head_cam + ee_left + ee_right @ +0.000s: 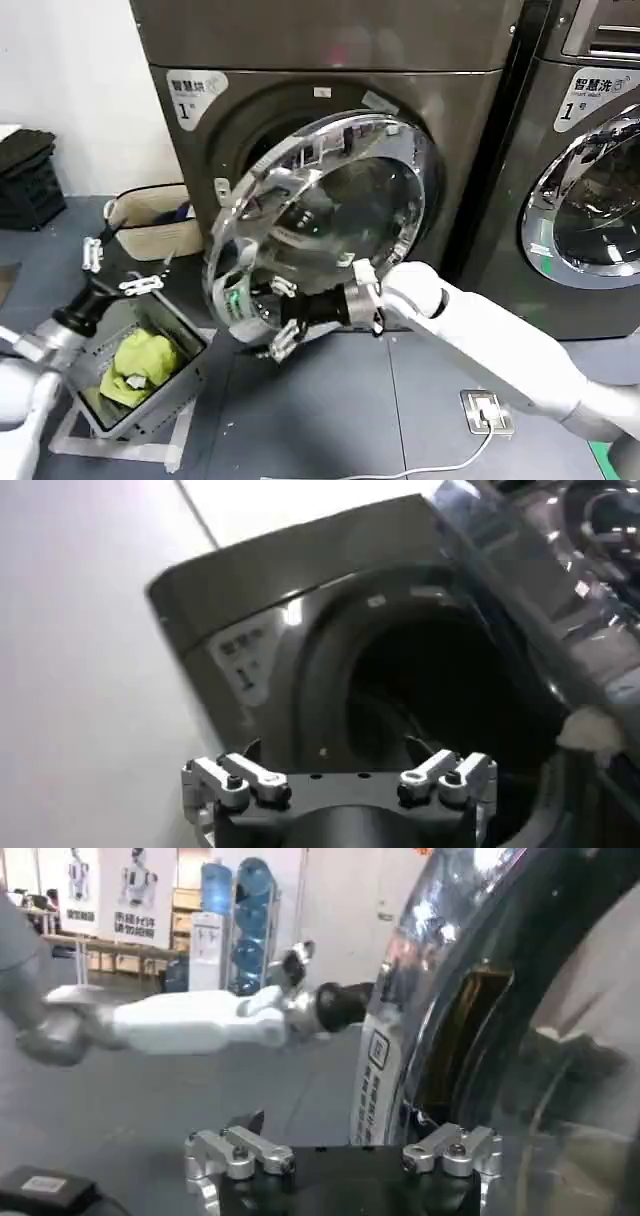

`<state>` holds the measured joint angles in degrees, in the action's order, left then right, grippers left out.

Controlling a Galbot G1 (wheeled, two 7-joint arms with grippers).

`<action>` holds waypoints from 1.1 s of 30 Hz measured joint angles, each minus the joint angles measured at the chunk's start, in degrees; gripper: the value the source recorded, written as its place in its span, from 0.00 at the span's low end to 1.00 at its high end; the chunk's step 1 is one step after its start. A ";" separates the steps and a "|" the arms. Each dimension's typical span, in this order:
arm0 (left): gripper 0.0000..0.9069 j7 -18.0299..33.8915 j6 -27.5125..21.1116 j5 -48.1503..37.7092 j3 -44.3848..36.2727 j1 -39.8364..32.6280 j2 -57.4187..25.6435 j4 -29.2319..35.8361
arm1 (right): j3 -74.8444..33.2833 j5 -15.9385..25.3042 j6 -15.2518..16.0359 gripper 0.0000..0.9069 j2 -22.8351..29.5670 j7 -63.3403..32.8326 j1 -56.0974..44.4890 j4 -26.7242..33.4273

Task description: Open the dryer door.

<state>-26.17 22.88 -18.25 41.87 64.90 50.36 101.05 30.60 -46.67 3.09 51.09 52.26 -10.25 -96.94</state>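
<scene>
1. We see the right end effector (285,318) low at the swung-out edge of the dryer door (330,215), its fingers spread apart and touching the door's lower rim; we cannot tell whether they actually clasp it.
2. The dryer door stands partly open, its chrome ring tilted away from the dark drum opening (250,130) behind it.
3. The left end effector (125,265) hovers released, fingers apart and holding nothing, above the grey bin (175,385) on the floor left of the dryer.
4. In that bin lies a yellow-green cloth (140,365); a beige basket (150,225) sits just behind it.
5. A second machine's round door (590,200) stands shut to the right.
</scene>
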 joint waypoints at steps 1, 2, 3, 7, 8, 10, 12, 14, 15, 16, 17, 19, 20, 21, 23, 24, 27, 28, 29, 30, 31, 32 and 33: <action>1.00 0.00 0.09 0.07 -0.83 -0.56 -0.39 -0.33 | -0.01 -0.16 -0.16 1.00 -0.57 0.45 -0.12 -0.49; 1.00 -0.02 0.17 0.17 -1.71 -1.15 -0.79 -0.66 | -0.08 -0.33 -0.35 1.00 -1.13 0.97 -0.29 -0.94; 1.00 -0.03 0.30 0.29 -2.71 -1.76 -1.26 -1.01 | -0.20 -0.44 -0.47 1.00 -1.68 1.34 -0.48 -1.36; 1.00 -0.10 0.79 0.56 -5.92 -3.72 -2.44 -1.47 | -1.14 -1.06 -0.71 1.00 -4.13 2.73 -1.53 -3.26; 1.00 -0.23 0.96 0.61 -6.71 -4.16 -2.84 -1.48 | -1.49 -1.26 -0.72 1.00 -4.77 3.07 -1.90 -3.75; 1.00 -0.98 1.30 0.62 -8.21 -4.89 -3.65 -1.49 | -2.40 -1.43 -0.77 1.00 -6.11 3.67 -2.96 -4.77; 1.00 -1.16 1.53 0.64 -9.55 -5.24 -4.47 -1.44 | -3.47 -1.60 -0.89 1.00 -7.43 4.46 -4.11 -5.78; 1.00 -1.30 1.72 0.70 -10.83 -5.43 -5.24 -1.36 | -4.82 -1.61 -1.08 1.00 -8.90 5.32 -5.45 -6.85; 1.00 -1.39 1.83 0.77 -11.39 -5.45 -5.57 -1.32 | -5.52 -1.62 -1.18 1.00 -9.50 5.80 -6.09 -7.30; 1.00 -1.45 1.89 0.78 -11.89 -5.47 -5.88 -1.29 | -6.29 -1.62 -1.28 1.00 -10.16 6.38 -6.82 -7.84; 1.00 -1.56 1.91 0.79 -12.45 -5.46 -6.19 -1.22 | -7.19 -1.62 -1.43 1.00 -10.88 7.10 -7.70 -8.42; 1.00 -1.77 2.04 0.97 -13.29 -5.49 -6.64 -1.15 | -9.12 -1.59 -1.61 1.00 -12.31 8.28 -9.52 -9.56; 1.00 -1.84 2.12 1.13 -13.73 -5.49 -6.79 -1.10 | -10.24 -1.54 -1.72 1.00 -12.98 8.99 -10.47 -10.18; 1.00 -1.88 2.15 1.20 -14.10 -5.50 -6.85 -0.99 | -11.45 -1.50 -1.82 1.00 -13.73 9.59 -11.56 -10.81; 1.00 -2.00 2.16 1.32 -14.76 -5.55 -6.96 -0.67 | -13.84 -1.44 -1.86 1.00 -15.00 10.06 -13.90 -11.86; 1.00 -2.10 2.17 1.33 -15.12 -5.55 -7.00 -0.45 | -15.28 -1.44 -1.91 1.00 -15.69 10.11 -15.33 -12.46; 1.00 -2.49 2.18 1.40 -16.18 -5.70 -7.28 0.11 | -19.67 -1.44 -2.20 1.00 -17.39 10.11 -19.77 -13.87; 1.00 -2.64 2.18 1.47 -16.56 -5.82 -7.33 0.32 | -21.77 -1.44 -2.41 1.00 -18.09 10.09 -21.91 -14.48; 1.00 -2.70 2.19 1.58 -16.89 -5.97 -7.33 0.48 | -23.69 -1.44 -2.67 1.00 -18.77 10.07 -23.86 -15.05; 1.00 -2.71 2.19 1.73 -17.37 -6.22 -7.28 0.59 | -25.92 -1.44 -3.12 1.00 -19.52 9.83 -26.04 -15.68; 1.00 -2.71 2.20 1.93 -17.87 -6.43 -7.15 0.71 | -28.10 -1.47 -3.47 1.00 -20.12 9.45 -28.10 -16.11; 1.00 -2.71 2.20 2.11 -18.39 -6.68 -6.93 0.82 | -30.34 -1.64 -3.87 1.00 -20.75 8.95 -30.20 -16.57; 1.00 -2.71 2.20 2.19 -18.97 -7.01 -6.66 0.90 | -32.86 -1.74 -4.59 1.00 -21.42 8.18 -32.57 -16.99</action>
<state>-28.88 25.09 -16.06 22.91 57.89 43.70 101.96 -2.26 -48.42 -1.50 29.67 60.43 -42.82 -113.93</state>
